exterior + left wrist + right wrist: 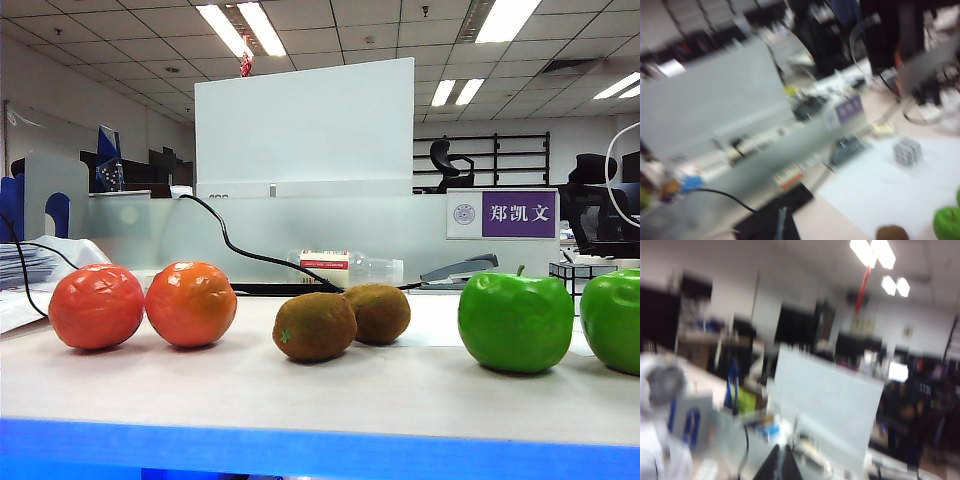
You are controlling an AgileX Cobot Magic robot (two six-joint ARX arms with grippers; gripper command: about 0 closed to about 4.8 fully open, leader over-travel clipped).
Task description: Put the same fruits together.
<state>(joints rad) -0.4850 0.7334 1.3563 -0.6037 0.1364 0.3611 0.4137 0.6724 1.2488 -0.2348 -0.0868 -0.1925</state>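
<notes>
Six toy fruits stand in pairs along the table in the exterior view. Two oranges [96, 306] [191, 303] sit side by side at the left. Two brown kiwis [314, 326] [380, 312] touch in the middle. Two green apples [515, 322] [612, 320] are at the right, the outer one cut by the frame. Neither arm shows in that view. The blurred left wrist view shows my left gripper [781, 225] shut and empty, raised off the table, with a kiwi [892, 233] and an apple [947, 224] at the picture's edge. My right gripper [781, 461] is shut, empty, and faces the room.
A white divider panel [305, 125] stands behind the table, with a black cable [250, 250] running down to the tabletop. A purple name plate [502, 214] sits at the back right. A black-and-white cube [907, 151] rests on a white sheet. The table's front edge [320, 450] is blue.
</notes>
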